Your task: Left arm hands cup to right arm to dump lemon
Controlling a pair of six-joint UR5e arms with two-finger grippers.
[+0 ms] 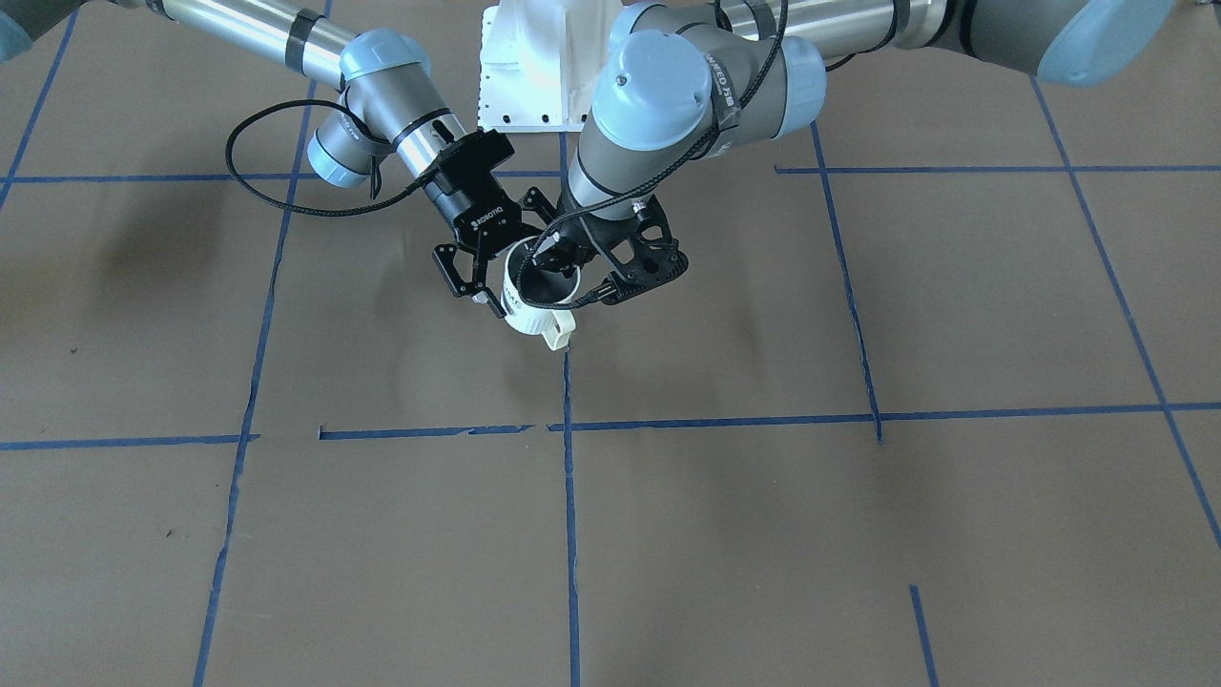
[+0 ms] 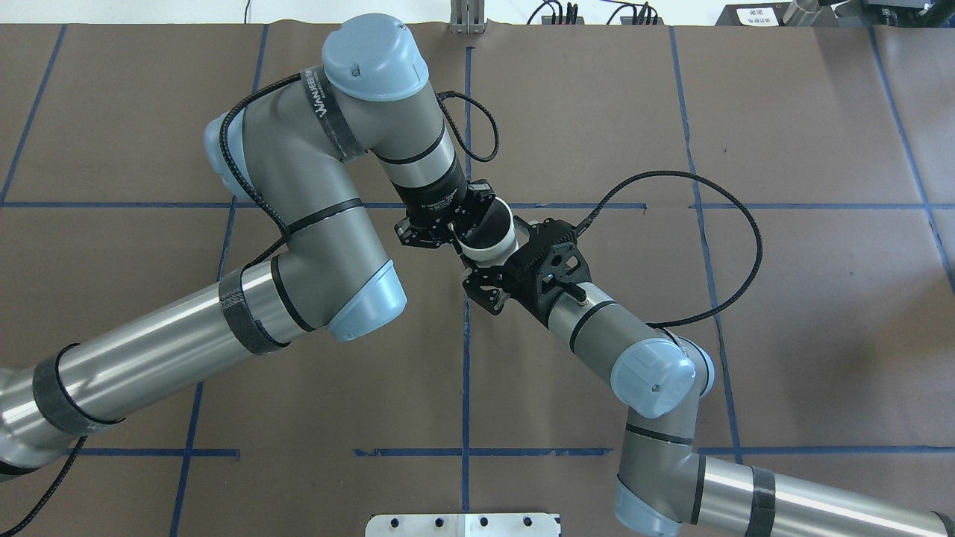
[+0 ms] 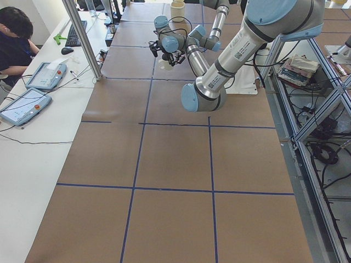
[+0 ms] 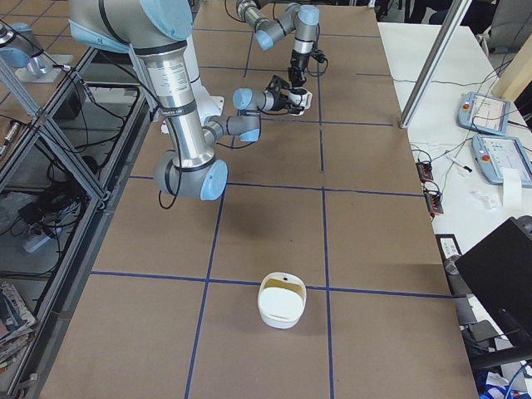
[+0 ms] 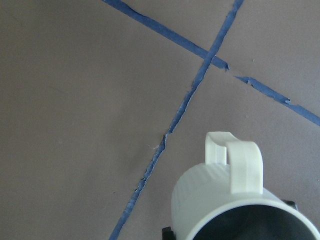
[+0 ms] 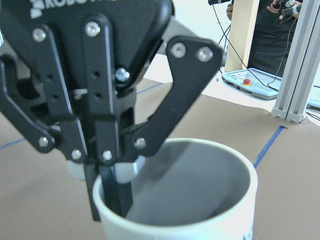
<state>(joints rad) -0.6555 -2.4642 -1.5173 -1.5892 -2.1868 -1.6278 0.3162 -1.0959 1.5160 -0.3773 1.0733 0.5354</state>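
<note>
Found the cup [image 1: 527, 313] off the surface above the middle of the bench [image 1: 858, 534], tilted, mouth upward, handle toward the edge opposite the robot. Found the left claw [image 6: 111, 186] pinched narrow on the rim, one finger inside the mouth and one outside. Noted the right claw [image 1: 520, 275] spread wide across the cup's body, a finger at either side. Could not confirm contact with the wall, so cannot tell whether gripping. Saw only the grey inner wall, with the bottom of the cup out of sight.

Checked the bench: brown paper covering, marked into squares with blue tape [image 1: 569, 534], torn in places. Noted a white base plate [image 1: 534, 67] at the robot's edge. Recorded a white bowl [image 4: 282, 301] with a yellowish inside, well apart from the cup, near the end on the robot's right.

Checked the room: white side table [image 3: 38, 159] along the opposite edge, carrying two control pendants [image 3: 24, 104] and a keyboard [image 3: 73, 33]. Noted a metal post [image 3: 82, 38] at the bench edge and a seated person [image 3: 13, 33] in dark clothing.
</note>
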